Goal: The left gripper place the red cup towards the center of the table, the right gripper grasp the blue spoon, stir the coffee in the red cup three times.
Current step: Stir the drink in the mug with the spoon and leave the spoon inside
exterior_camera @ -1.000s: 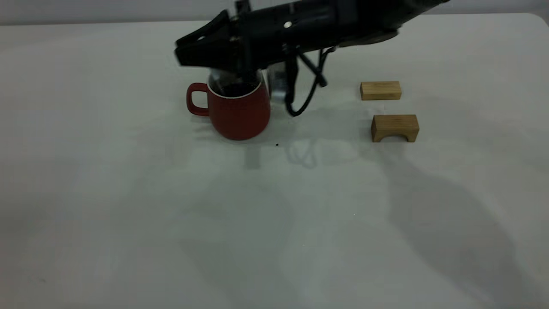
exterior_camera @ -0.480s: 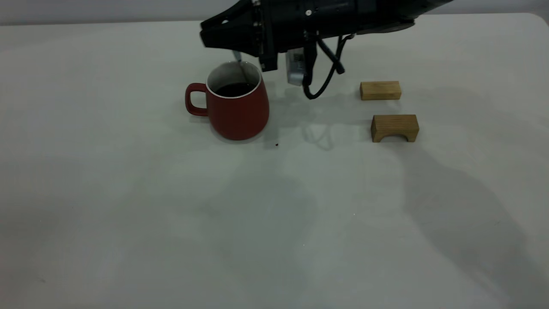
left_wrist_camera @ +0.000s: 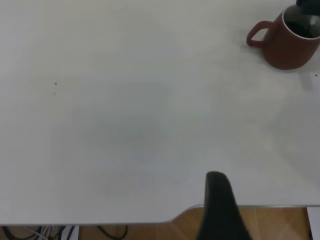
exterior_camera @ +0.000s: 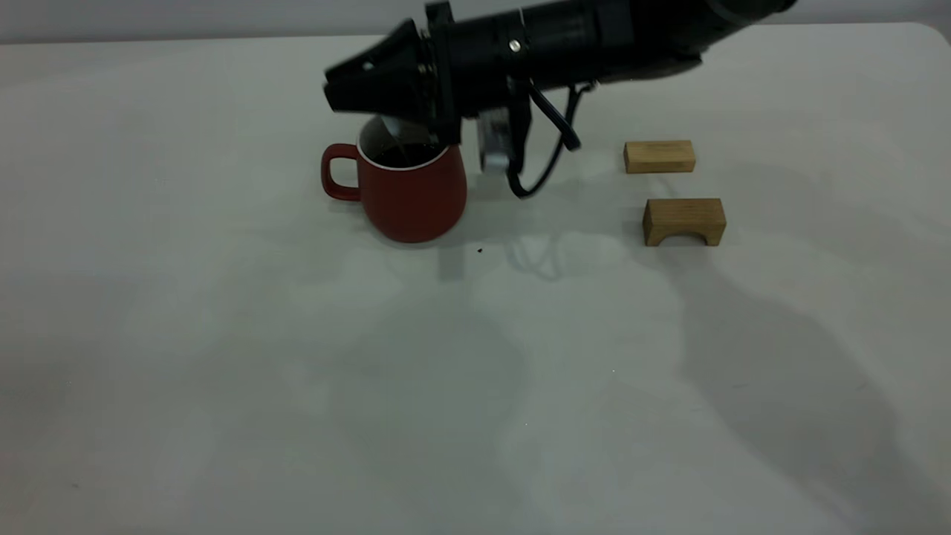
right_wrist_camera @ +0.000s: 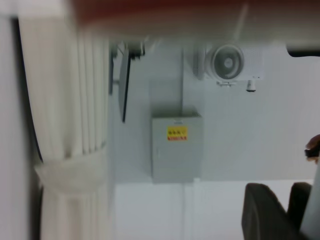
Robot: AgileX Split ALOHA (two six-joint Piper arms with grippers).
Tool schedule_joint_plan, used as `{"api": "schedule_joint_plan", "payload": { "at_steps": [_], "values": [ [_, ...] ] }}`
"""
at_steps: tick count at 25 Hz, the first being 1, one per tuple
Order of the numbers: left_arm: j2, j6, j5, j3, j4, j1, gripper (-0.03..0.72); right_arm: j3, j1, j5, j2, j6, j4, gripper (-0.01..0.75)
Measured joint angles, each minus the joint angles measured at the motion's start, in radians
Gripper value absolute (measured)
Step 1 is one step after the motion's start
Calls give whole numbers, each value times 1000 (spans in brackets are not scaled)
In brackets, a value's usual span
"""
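- Over at the left, the left gripper (left_wrist_camera: 220, 205) hangs back above the near edge of the table (exterior_camera: 223, 371); only one dark finger shows, so whether its pincer is apart or together cannot be told.
- Now the red cup (exterior_camera: 411, 189), upright on the far middle of the table, handle pointing left, dark coffee (exterior_camera: 405, 154) inside.
- The blue spoon (exterior_camera: 397, 134) slants down into the cup's mouth, its grey stem just visible under the black tip.
- Right above the cup, the right gripper (exterior_camera: 349, 78) reaches in from the far right, pincer clamped on the spoon.
- Farther right, two wooden blocks: a flat one (exterior_camera: 660, 157) farther off, an arched one (exterior_camera: 683, 221) nearer.
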Motion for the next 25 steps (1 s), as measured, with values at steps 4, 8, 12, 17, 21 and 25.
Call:
{"api": "schedule_joint_plan", "payload": {
  "at_steps": [4,8,12,17,21,25],
  "values": [
    [0,0,0,0,0,0,551,-76,0,-5,15,-11,5,119],
    [0,0,0,0,0,0,551,-35,-27,-32,8,-12,-23,119],
    [0,0,0,0,0,0,551,91,-60,-39,-43,-17,-23,119],
    [0,0,0,0,0,0,551,142,-32,-27,-63,-18,4,119],
    [0,0,0,0,0,0,551,55,12,-14,-36,-18,4,119],
    [0,0,0,0,0,0,551,-44,22,-13,11,-50,6,119]
  ]
}}
